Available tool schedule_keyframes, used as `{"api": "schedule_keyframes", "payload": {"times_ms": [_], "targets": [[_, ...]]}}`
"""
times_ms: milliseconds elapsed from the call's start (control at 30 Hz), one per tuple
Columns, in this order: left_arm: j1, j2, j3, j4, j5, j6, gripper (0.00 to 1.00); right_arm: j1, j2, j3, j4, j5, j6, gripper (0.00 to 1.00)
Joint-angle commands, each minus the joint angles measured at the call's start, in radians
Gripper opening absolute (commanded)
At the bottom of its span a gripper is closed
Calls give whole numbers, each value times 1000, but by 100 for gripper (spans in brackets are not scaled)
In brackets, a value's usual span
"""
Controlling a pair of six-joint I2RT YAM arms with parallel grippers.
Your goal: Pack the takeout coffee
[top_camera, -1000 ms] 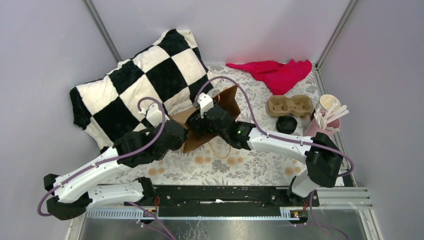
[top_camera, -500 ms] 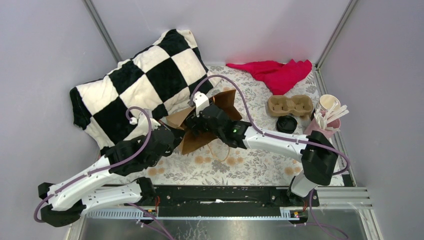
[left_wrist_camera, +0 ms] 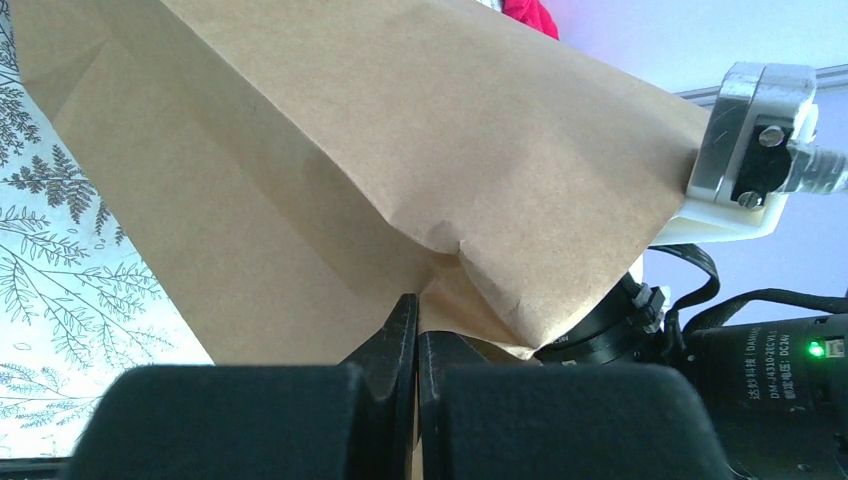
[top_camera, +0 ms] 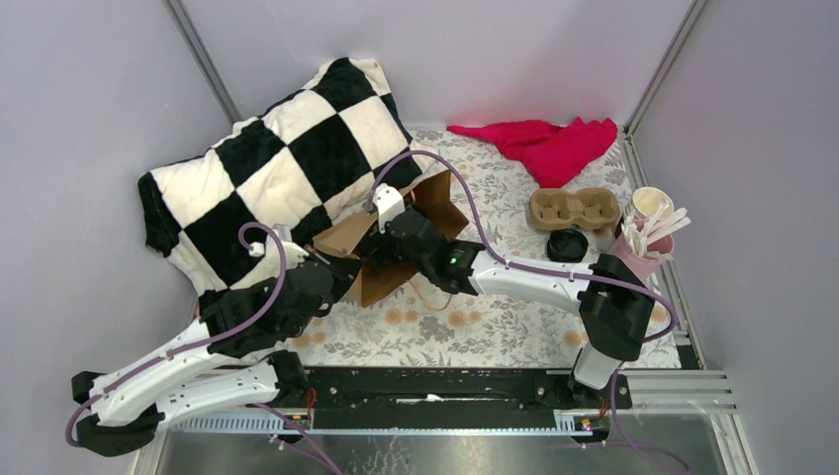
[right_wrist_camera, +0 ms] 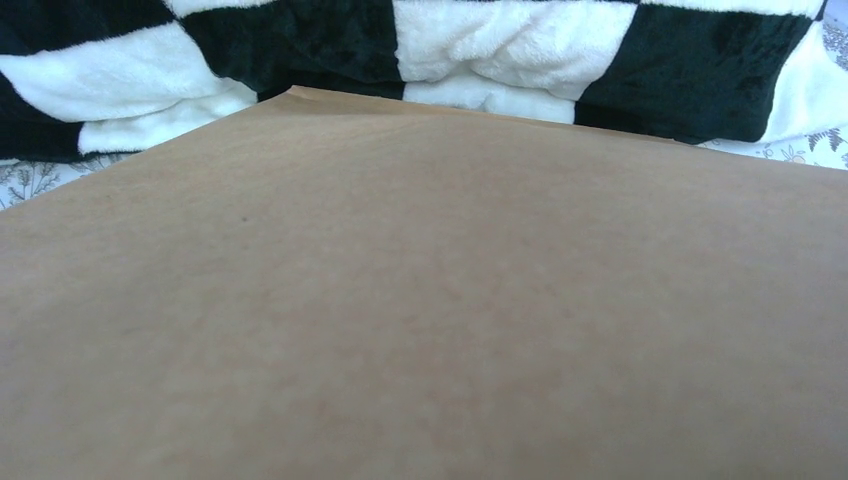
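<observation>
Kraft-paper bag [top_camera: 401, 252] is held up, creased and open, over mid-table. Left gripper [left_wrist_camera: 417, 340] pinches its edge, jaws fully closed; that fold should be kept taut so the mouth gapes. Right gripper [top_camera: 382, 243] stands wide at the bag; any load is hidden. Black round-lidded cup [top_camera: 567, 244] sits right, beside the moulded-pulp carrier [top_camera: 574, 210].

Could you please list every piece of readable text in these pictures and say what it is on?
"DM-J4310-2EC": white print on the right arm's black motor housing.
"DC24V": the line below; the characters before it are too small to read.
The brown paper bag shows no print.
</observation>
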Motion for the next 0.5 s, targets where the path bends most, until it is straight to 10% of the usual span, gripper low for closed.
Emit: {"api": "schedule_keyframes", "payload": {"times_ms": [0,467], "targets": [[-3,-26,-12,17,14,-31,0,10,20,38,46,42,11,74],[-2,182,128,316,283,427,0,10,-149,-31,-78,85,2,75]]}}
